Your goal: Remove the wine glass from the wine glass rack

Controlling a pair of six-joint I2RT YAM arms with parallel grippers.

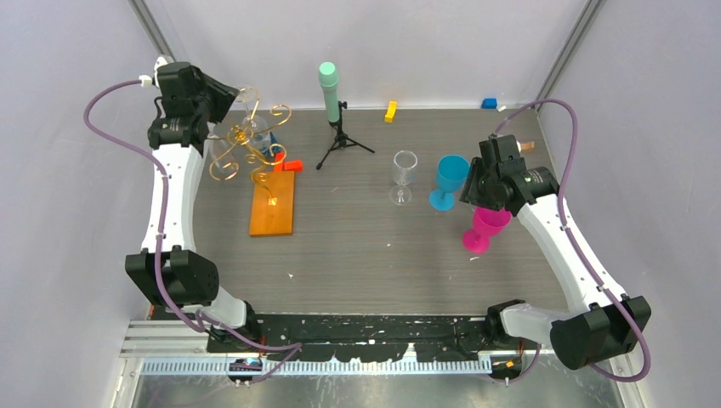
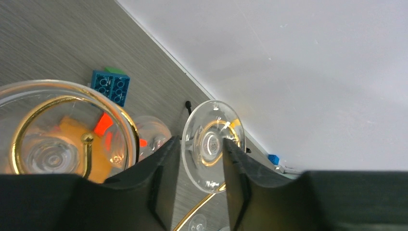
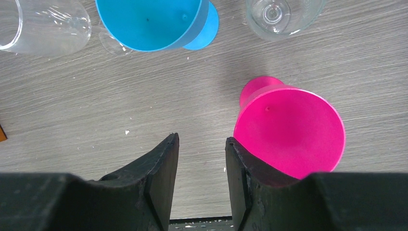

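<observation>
While the left arm stretches to the far left of the counter (image 1: 357,246), its fingers (image 2: 168,163) stand apart on either side of the wine glass (image 2: 213,126). From the left wrist, the round clear foot of that glass shows in the gap between them. Whether either finger touches the glass cannot be told. The left gripper (image 1: 228,95) sits at the top of the wine glass rack (image 1: 251,144), whose gold curls spread above a flat orange base (image 1: 274,208). The wine glass hangs among those curls at the far side of the rack, off the counter.

From the same wrist, the foot of a second clear glass (image 2: 53,144) fills the lower left, with a gold wire loop across it. A blue brick (image 2: 110,86) lies on the counter beyond.

On the right, the right gripper (image 3: 200,139) hangs over the counter, its fingers apart with nothing between them. A pink goblet (image 3: 291,132) stands just beside it, and a blue goblet (image 3: 154,21) stands farther off. A clear standing glass (image 1: 405,174) is next to the blue one.

A black tripod with a mint-green cylinder (image 1: 332,98) stands near the back wall, between the rack and the goblets.
</observation>
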